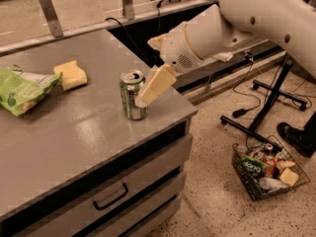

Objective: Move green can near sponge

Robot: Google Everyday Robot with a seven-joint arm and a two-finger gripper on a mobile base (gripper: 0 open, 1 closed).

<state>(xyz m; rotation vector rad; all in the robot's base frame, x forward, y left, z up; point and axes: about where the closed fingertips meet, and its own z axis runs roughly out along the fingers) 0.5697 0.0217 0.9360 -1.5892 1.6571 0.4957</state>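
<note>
Grey flat-topped counter with drawer fronts, bearing three loose items.

Item 1: small upright green-and-silver aluminium drink can, pull-tab top upward. It stands near the counter's front right corner, well apart from its target.

Item 2: pale yellow, soft rectangular sponge with rounded corners, lying flat toward the back left of the counter. Bare counter lies between it and the can, so there is room to set the can down beside it.

Item 3: flat crinkled green snack bag, just beside the sponge on its left (touching or merely overlapping in view, undetermined). Not part of the task.

Item 4: pale yellow wedge-shaped gripper on a bulky white arm, slanting down from the right. Its tip is at the can's right flank. This sideways slant likely suits grasping an upright cylinder round its wall. The claw is spread; contact cannot be told.

Item 5: wire basket of packaged goods on the speckled floor, well apart.

Status, judged: approach to grasp, can not yet relocated.
</note>
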